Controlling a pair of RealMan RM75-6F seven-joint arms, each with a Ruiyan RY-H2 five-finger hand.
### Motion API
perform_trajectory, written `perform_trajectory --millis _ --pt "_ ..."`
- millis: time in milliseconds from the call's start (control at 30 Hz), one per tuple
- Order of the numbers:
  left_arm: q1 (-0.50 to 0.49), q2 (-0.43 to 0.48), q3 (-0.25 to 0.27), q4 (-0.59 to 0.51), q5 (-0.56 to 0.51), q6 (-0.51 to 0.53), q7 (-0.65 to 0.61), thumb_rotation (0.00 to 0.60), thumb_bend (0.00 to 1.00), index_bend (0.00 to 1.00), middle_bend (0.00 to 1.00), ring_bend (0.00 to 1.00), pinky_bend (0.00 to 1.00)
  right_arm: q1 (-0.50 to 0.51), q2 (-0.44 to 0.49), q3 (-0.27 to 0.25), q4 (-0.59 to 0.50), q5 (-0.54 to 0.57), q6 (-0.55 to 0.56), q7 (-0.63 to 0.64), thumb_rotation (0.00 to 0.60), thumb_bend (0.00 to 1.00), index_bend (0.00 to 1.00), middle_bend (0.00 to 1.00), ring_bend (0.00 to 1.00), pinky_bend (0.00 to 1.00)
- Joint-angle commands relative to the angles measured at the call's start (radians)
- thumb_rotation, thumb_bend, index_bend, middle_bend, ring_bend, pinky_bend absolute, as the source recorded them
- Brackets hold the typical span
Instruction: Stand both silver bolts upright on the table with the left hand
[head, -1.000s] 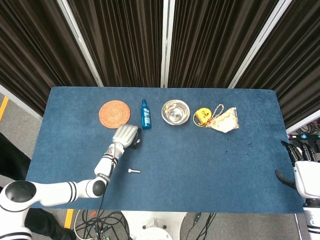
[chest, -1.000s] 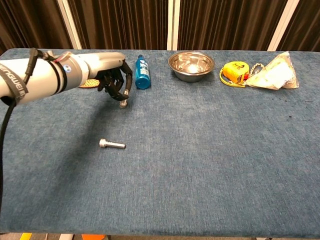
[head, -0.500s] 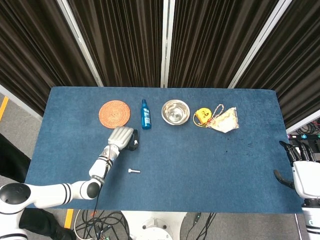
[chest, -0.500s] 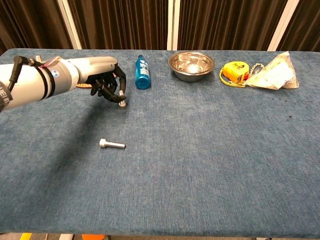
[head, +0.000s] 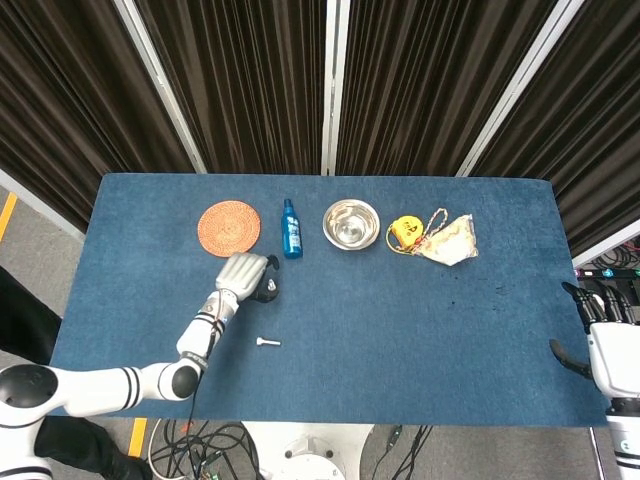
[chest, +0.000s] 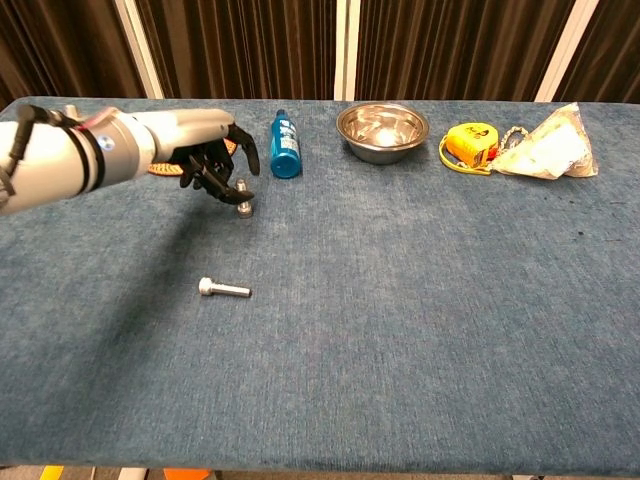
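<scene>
One silver bolt (chest: 243, 203) stands upright on the blue table (chest: 420, 300), seen small in the head view too (head: 268, 291). My left hand (chest: 213, 163) hovers just left of it with fingers spread; the nearest fingertips (chest: 229, 190) are close beside the bolt and hold nothing. The other silver bolt (chest: 224, 289) lies on its side nearer the front edge, head to the left, and also shows from above (head: 266, 342). My right hand (head: 604, 335) sits off the table's right edge, fingers apart and empty.
A blue bottle (chest: 285, 145) lies just right of the left hand. An orange woven coaster (head: 229, 228) lies behind the hand. Further right along the back are a steel bowl (chest: 382, 130), a yellow tape measure (chest: 470, 145) and a white bag (chest: 548, 148).
The left hand set the bolt down upright, spread its fingers off it and drew slightly left. The lying bolt and the right hand stayed put.
</scene>
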Motion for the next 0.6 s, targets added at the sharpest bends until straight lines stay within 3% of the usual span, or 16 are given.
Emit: perform_trajectory --millis 33,133,300,467,600 --pt "0.037 0.077 -0.014 -0.086 0.060 0.053 -0.041 0.460 0.24 0.22 0.69 0.64 0.61 0.000 0.001 0.000 0.003 0.000 0.000 0.004 0.600 0.15 0.14 0.22 0.06 0.10" --pt "0.079 0.161 -0.003 -0.185 0.142 0.121 -0.051 0.467 0.23 0.24 0.69 0.64 0.61 0.002 0.002 0.002 0.009 -0.005 0.002 0.011 0.600 0.15 0.14 0.22 0.06 0.10" --pt "0.134 0.239 0.053 -0.306 0.247 0.202 -0.018 0.581 0.22 0.36 0.70 0.66 0.64 0.006 -0.002 0.003 0.019 -0.010 -0.001 0.021 0.600 0.15 0.14 0.22 0.06 0.10" --pt "0.149 0.236 0.120 -0.375 0.297 0.199 0.043 0.593 0.22 0.40 0.71 0.67 0.66 0.012 -0.011 0.001 0.028 -0.016 -0.009 0.031 0.600 0.15 0.14 0.22 0.06 0.10" --pt "0.141 0.188 0.144 -0.380 0.284 0.180 0.093 0.590 0.23 0.40 0.73 0.69 0.69 0.007 -0.010 -0.003 0.031 -0.021 -0.001 0.036 0.600 0.15 0.14 0.22 0.06 0.10"
